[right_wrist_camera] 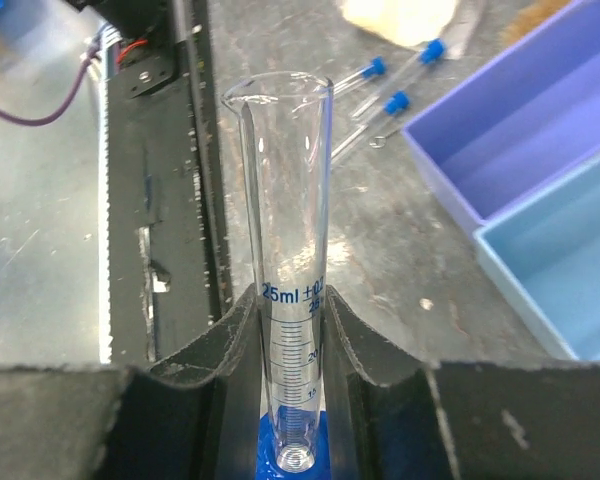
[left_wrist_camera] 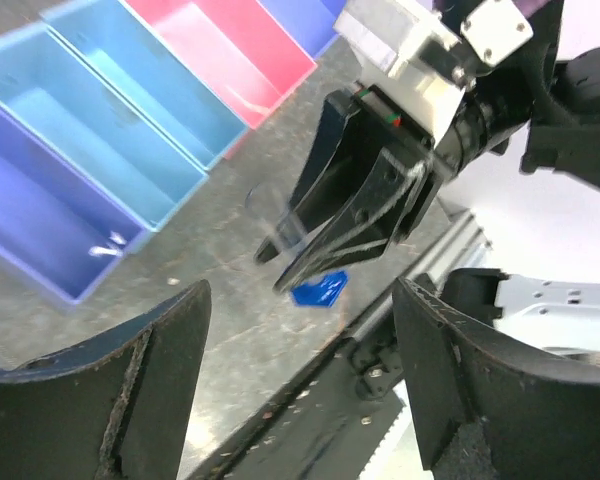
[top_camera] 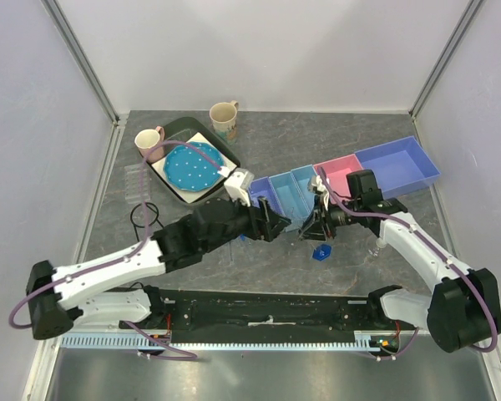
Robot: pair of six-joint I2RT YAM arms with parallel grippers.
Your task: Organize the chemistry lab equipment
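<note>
The right pincer (right_wrist_camera: 290, 303) is clamped on the thin clear graduated cylinder with a blue hexagonal base (right_wrist_camera: 280, 180), gripping low on its printed scale. The cylinder's long axis runs across the fingers. Its base hangs below the fingers and its spouted mouth points up above them, tilted rather than upright.

Beyond the mouth, three blue-capped clear tubes (right_wrist_camera: 395, 100) lie on the grey stone-patterned surface (right_wrist_camera: 380, 220), with a whitish bag (right_wrist_camera: 400, 15) behind them. Beside them are a purple rectangular tray (right_wrist_camera: 520, 130) and a light blue tray (right_wrist_camera: 560, 270).

The left pincer (left_wrist_camera: 300, 293) faces the right one at close range, jaws wide apart and holding nothing. A round blue white-dotted plate (top_camera: 192, 165) and two mugs (top_camera: 224, 119) stand well apart at the far left.
</note>
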